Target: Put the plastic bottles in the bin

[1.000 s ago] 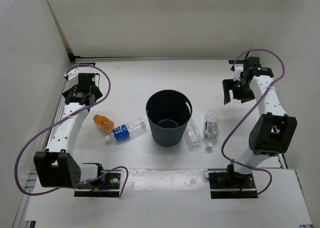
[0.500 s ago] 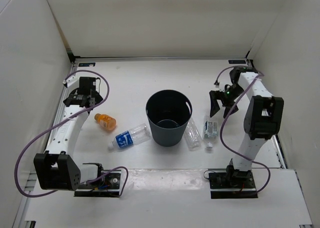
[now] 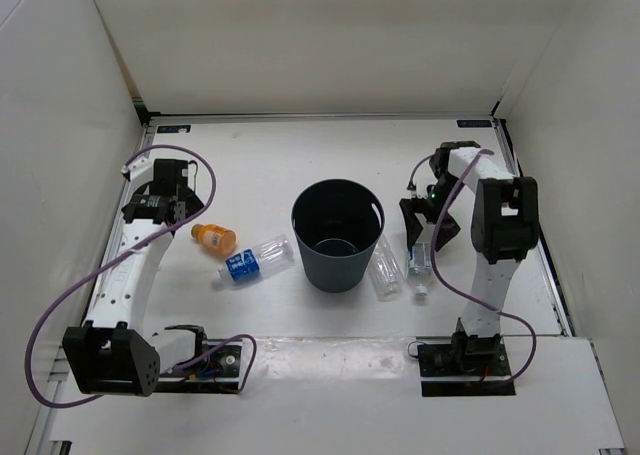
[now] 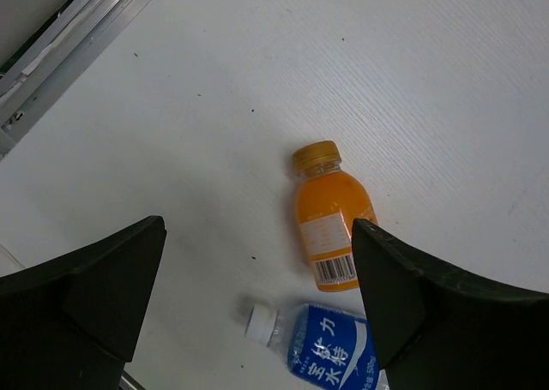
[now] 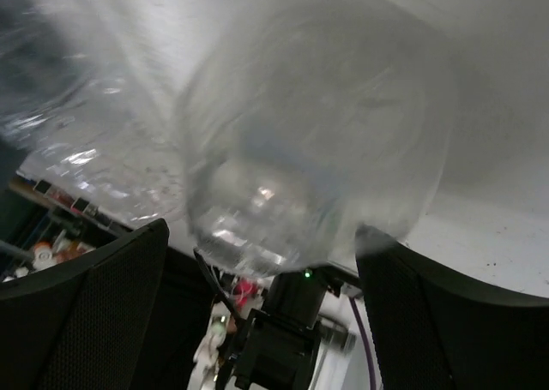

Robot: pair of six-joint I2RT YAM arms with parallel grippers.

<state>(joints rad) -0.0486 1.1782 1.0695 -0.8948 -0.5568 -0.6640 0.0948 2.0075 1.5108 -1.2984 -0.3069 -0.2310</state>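
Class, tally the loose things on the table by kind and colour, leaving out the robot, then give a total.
Orange bottle: 1
Blue-label bottle: 1
Clear bottles: 2
Bin: 1
Total: 5

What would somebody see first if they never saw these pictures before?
The big dark bin in the middle of the table catches the eye first. To its left lie a bright orange bottle and a bottle with a blue label. On the other side, the right gripper hangs wide open just above a clear bottle lying there.
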